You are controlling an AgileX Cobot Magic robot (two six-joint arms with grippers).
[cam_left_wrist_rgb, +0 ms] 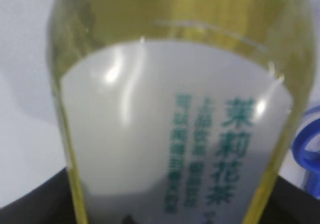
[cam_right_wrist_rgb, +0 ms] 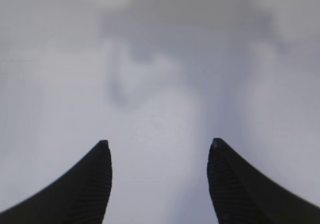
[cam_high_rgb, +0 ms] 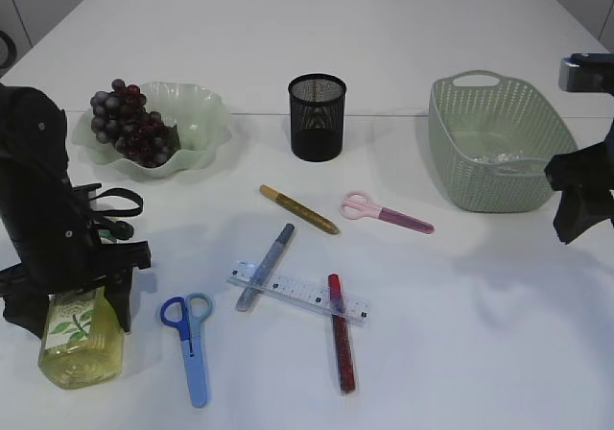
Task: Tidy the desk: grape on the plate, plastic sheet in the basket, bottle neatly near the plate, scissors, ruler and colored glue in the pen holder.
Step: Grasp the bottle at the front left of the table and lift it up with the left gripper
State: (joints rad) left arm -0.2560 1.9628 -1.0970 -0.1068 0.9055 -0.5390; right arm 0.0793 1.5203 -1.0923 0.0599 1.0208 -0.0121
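Note:
A yellow tea bottle (cam_high_rgb: 81,351) with a white label is at the front left and fills the left wrist view (cam_left_wrist_rgb: 175,109). My left gripper (cam_high_rgb: 84,291) is shut on the bottle's upper part. Dark grapes (cam_high_rgb: 129,123) lie on the pale green plate (cam_high_rgb: 206,128). A clear plastic sheet (cam_high_rgb: 499,155) lies in the green basket (cam_high_rgb: 480,185). Blue scissors (cam_high_rgb: 190,339), pink scissors (cam_high_rgb: 384,211), a clear ruler (cam_high_rgb: 297,293) and gold (cam_high_rgb: 299,209), blue-grey (cam_high_rgb: 266,265) and red (cam_high_rgb: 342,334) glue sticks lie on the table. My right gripper (cam_right_wrist_rgb: 159,146) is open and empty at the right edge (cam_high_rgb: 573,221).
The black mesh pen holder (cam_high_rgb: 317,116) stands upright at the centre back, between plate and basket. The blue scissors' handle shows at the right of the left wrist view (cam_left_wrist_rgb: 309,151), close beside the bottle. The red and blue-grey glue sticks cross the ruler.

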